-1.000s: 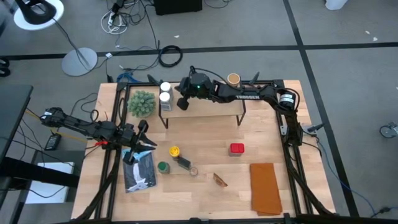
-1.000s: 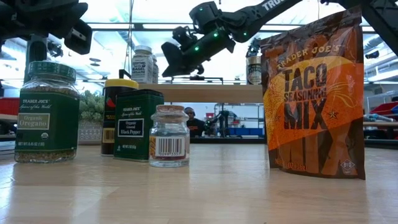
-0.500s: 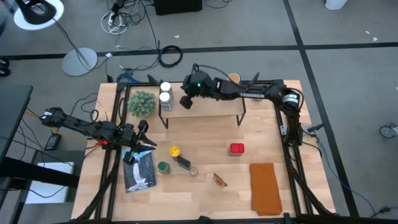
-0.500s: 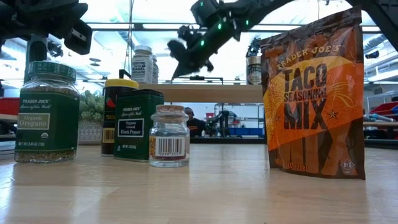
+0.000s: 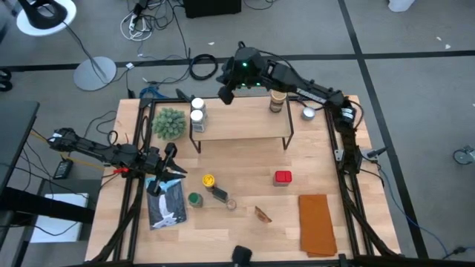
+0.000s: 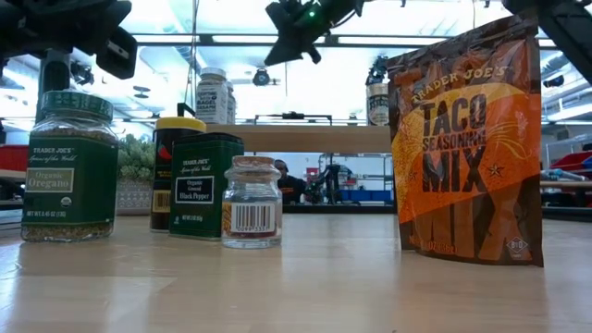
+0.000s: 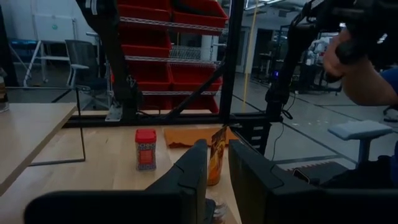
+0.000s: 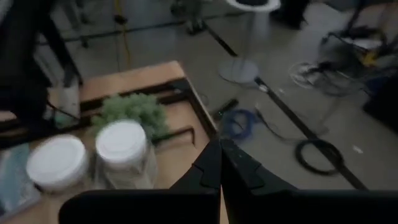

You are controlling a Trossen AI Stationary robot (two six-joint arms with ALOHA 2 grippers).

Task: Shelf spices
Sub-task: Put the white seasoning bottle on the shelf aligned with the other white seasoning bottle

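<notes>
Up high over the back edge of the shelf point(image 5: 241, 127) hangs the right gripper point(image 5: 225, 95), fingers pressed together with nothing between them, touching nothing; the right wrist view looks down past those closed fingers point(image 8: 219, 163) at two white-lidded jars point(image 8: 93, 155) standing side by side on the shelf's left end, with the fuzzy green plant ball point(image 8: 130, 112) just beyond them. On the shelf's right end stands the tan cylinder point(image 5: 277, 101), well apart from the two jars, and a small silver cup point(image 5: 308, 113) sits on the table just off the shelf's right side. The left gripper point(image 5: 172, 170) waits well above the table's left edge, its fingers point(image 7: 193, 177) drawn to a narrow gap and, as far as the left wrist view shows, holding nothing (a dark packet point(image 5: 165, 204) lies just in front of it). In front of the shelf, on the open tabletop, are a yellow-lidded jar point(image 5: 208, 180), a green-lidded oregano jar point(image 5: 194, 199), a black pepper tin point(image 6: 204, 186) and a small clear jar point(image 6: 252, 202) clustered together, the red tin point(image 5: 282, 177) standing alone to the right, and the orange taco seasoning pouch point(image 6: 467, 139) nearest the low camera. An orange cloth point(image 5: 318, 224) lies at the near right corner.
</notes>
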